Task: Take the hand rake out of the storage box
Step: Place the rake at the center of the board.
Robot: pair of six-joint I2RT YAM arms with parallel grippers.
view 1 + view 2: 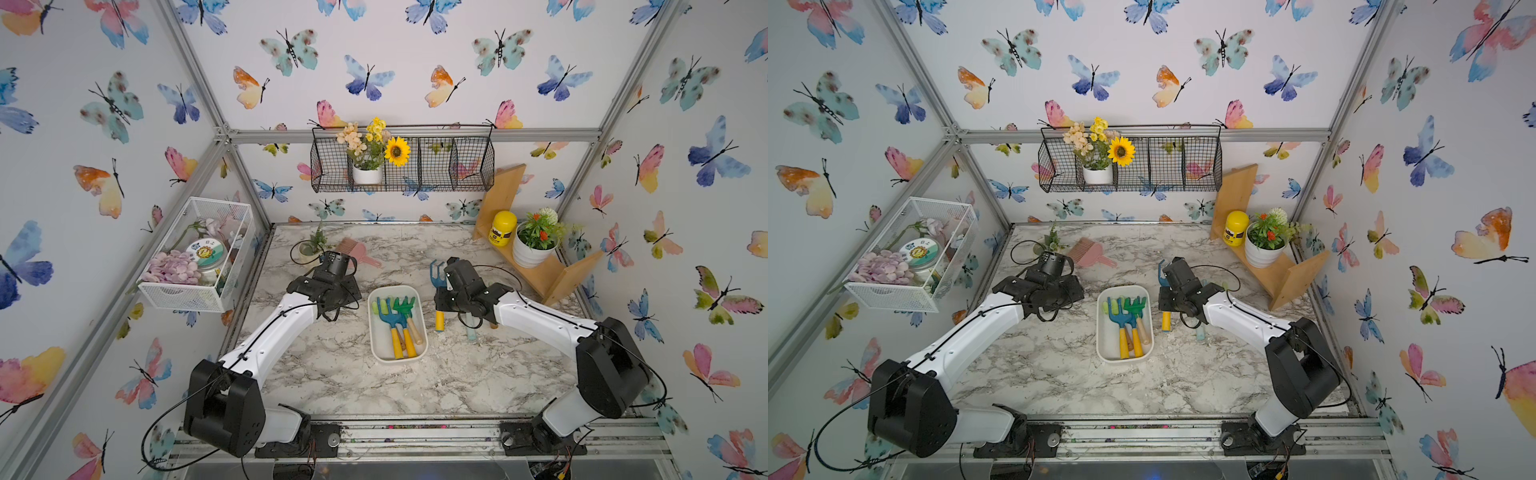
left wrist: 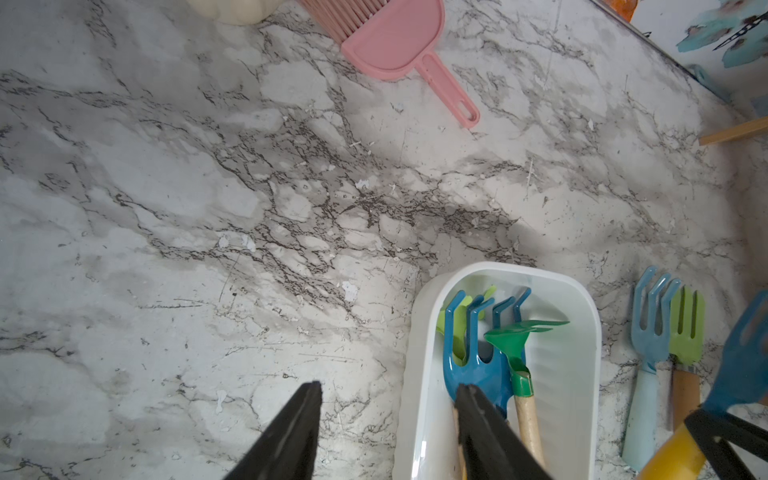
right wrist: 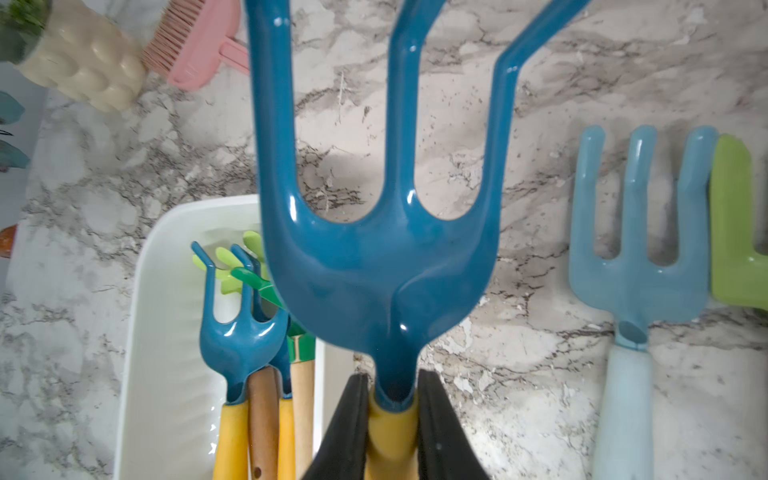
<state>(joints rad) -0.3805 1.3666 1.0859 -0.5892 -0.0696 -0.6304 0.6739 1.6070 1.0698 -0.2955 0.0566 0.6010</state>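
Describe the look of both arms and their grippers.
Both the left arm and right arm have white rounded link shells, bulky black joint housings and thin black cables running along them. The left gripper and right gripper have matte black, tapering fingers.

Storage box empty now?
No, in the right wrist view the storage box holds a dark blue rake and a green rake, handles side by side.
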